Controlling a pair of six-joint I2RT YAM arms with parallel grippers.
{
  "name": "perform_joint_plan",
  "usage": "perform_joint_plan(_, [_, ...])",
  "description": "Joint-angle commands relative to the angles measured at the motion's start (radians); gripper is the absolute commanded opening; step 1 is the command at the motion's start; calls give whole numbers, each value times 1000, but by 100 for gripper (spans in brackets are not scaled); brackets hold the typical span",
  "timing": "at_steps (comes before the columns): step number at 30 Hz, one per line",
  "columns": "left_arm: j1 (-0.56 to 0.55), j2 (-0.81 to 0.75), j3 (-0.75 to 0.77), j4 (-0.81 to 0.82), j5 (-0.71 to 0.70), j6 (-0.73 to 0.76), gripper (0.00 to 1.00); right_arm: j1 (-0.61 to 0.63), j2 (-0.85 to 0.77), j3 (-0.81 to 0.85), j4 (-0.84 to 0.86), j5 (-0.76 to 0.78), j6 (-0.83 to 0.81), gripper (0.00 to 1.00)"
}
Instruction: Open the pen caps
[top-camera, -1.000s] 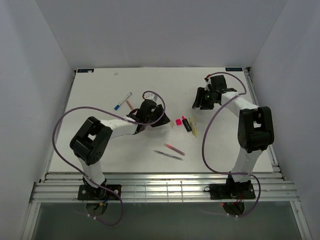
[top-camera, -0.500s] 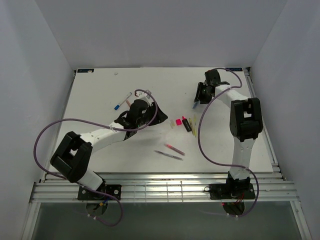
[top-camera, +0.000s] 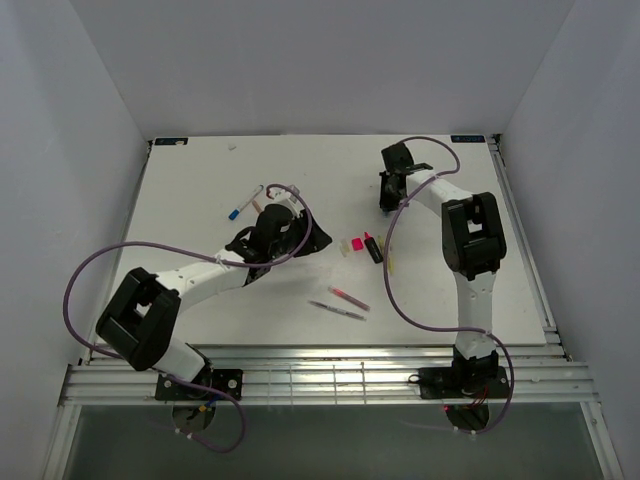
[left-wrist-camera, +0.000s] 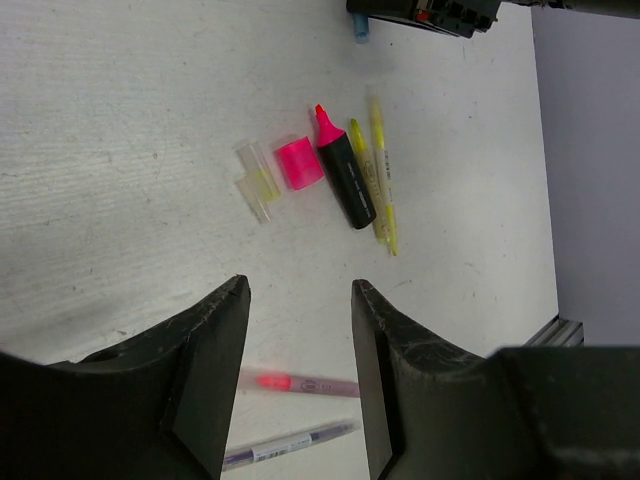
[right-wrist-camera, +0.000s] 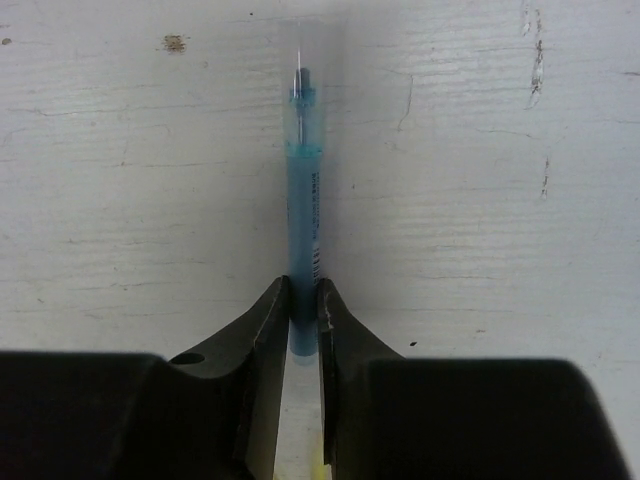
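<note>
**Q:** What fills the white table (top-camera: 330, 170)?

**A:** 2 arms. The left gripper (left-wrist-camera: 300, 300) hangs half open and holds nothing. The right gripper (right-wrist-camera: 303, 295) pinches a blue pen (right-wrist-camera: 303, 200) that lies flat.

**Q:** And the caps?

**A:** A loose pink cap (left-wrist-camera: 298, 163) lies mid-table, just beside an uncapped black highlighter (left-wrist-camera: 347, 185).

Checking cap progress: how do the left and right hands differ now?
The left hand stands open and empty; the right hand is shut on a blue pen. The left hand faces the uncapped pink highlighter; the right hand sits farther back. Both are black, with two fingers.
</note>
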Motion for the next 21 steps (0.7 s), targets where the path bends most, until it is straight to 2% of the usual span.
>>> perform_joint_plan(1, [-4,-70,-5,-25,-13,16,56,1,31,9,-32,24,-5,18])
perform_joint_plan(3, [2,-74,9,-40,-8,17,56,1,34,11,-29,11,-8,10])
perform_joint_plan(4, [9,-60,18,-52,48,11,56,1,32,12,-24,-11,-18,8])
perform_joint_plan(7, [34,-25,86,-94,120,14,55,5,-14,-21,20,-65,-57,8])
perform_joint_plan(8, [37,-11,101,-103,134,20,55,6,-40,-75,81,-88,-68,8])
perform_joint_plan(12, [69,-20,117,-92,185,13,55,17,-245,-243,228,-197,-122,8])
perform_joint_plan(16, [115,-9,127,-33,303,-13,59,17,-399,-375,246,-368,-142,8])
perform_joint_plan(21, [155,44,153,3,419,-46,62,49,-613,-575,305,-510,-130,8])
